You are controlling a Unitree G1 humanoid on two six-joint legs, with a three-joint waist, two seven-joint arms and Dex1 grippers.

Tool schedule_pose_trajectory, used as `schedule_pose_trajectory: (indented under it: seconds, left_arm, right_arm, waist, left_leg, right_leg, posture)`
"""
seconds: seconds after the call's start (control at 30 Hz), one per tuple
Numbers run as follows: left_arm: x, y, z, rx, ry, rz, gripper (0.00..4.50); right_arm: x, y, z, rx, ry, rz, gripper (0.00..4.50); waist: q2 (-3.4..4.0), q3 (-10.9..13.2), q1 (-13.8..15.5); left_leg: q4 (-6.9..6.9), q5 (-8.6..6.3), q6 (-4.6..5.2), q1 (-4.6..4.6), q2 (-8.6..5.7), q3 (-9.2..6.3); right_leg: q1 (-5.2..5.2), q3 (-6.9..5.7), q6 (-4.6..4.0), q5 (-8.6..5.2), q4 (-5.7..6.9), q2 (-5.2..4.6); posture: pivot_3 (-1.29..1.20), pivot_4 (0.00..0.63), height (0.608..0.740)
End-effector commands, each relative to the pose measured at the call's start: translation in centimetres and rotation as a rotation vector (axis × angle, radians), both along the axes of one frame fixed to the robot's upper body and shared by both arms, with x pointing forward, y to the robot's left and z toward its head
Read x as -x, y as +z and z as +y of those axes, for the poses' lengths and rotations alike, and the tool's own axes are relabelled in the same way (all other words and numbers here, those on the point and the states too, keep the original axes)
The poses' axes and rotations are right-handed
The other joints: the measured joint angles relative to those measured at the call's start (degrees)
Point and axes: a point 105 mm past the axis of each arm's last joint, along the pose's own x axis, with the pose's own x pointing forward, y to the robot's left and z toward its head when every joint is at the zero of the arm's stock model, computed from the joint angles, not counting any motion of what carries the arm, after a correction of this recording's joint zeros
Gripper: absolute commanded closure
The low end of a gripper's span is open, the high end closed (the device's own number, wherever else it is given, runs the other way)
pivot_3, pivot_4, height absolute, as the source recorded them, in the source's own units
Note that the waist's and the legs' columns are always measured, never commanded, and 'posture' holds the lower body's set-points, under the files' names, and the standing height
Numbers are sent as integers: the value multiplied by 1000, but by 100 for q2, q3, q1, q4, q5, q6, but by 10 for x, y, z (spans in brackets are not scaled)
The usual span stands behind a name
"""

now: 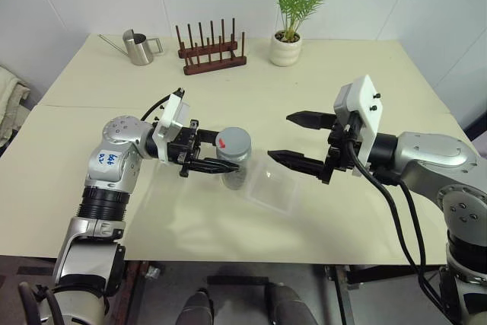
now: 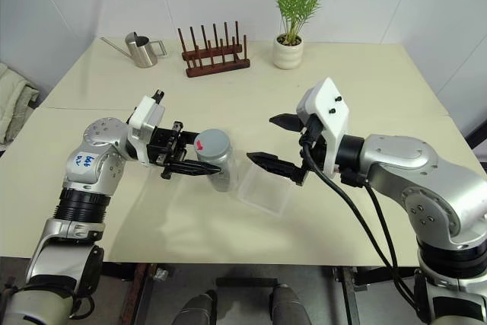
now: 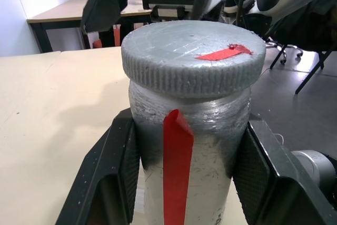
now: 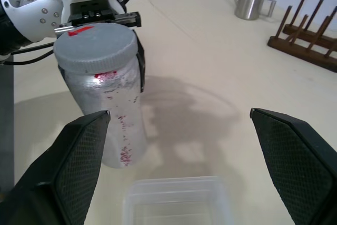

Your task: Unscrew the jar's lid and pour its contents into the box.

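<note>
We see the left gripper (image 1: pixel 217 159) pinching the jar (image 1: pixel 234 165) upright, lid (image 1: pixel 233 141) on, just beside the box (image 1: pixel 272 186). The right gripper (image 1: pixel 297 140) stands spread wide, apart from the jar. Label print is unreadable; the lid bears a red mark.

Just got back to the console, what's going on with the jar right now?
The left gripper is shut on the jar, holding it upright by its body, beside the box on the table. The grey lid is on the jar, so nothing has been poured. The right gripper hangs open on the other side of the box, level with the lid, fingers pointing toward it, touching nothing.
</note>
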Motion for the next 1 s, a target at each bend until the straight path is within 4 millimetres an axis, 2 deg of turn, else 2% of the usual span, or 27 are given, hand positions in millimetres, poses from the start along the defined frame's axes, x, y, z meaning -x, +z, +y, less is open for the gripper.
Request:
schedule_pose_trajectory:
  seconds: [0.03,0.23,0.37,0.57,1.0]
  left_arm:
    - [2,12,-2,7,-22,-51,2479]
    - [2,11,-3,0,-28,-43,2479]
    - [2,10,-3,-5,-29,-37,2479]
    - [2,10,-3,-10,-26,-36,2479]
    - [2,10,-2,-6,-12,-42,2479]
  right_arm:
    - [2,28,4,-87,10,-91,22]
    - [6,39,28,-189,84,-76,22]
    - [9,36,42,-226,127,-28,22]
    - [18,28,63,-166,199,25,22]
    - [15,20,82,-162,218,21,22]
  waist:
    - [0,0,-5]
    - [0,0,0]
    - [0,0,3]
    - [1,0,-9]
    - [1,0,-8]
  left_leg:
    - [0,0,0,0,0,0]
    - [-1,0,0,0,2,-1]
    - [-1,0,-1,-2,2,-1]
    - [-1,0,0,-1,3,-1]
    - [-1,-1,0,-1,3,-1]
  right_leg:
    - [0,0,0,0,0,0]
    - [0,0,-2,-1,3,1]
    - [0,-1,-1,-1,1,0]
    - [-3,-1,-2,-1,7,1]
    - [-3,-1,-3,-2,7,1]
  posture:
    - [0,150,740]
    - [0,150,740]
    - [0,150,740]
    - [0,150,740]
    - [0,150,740]
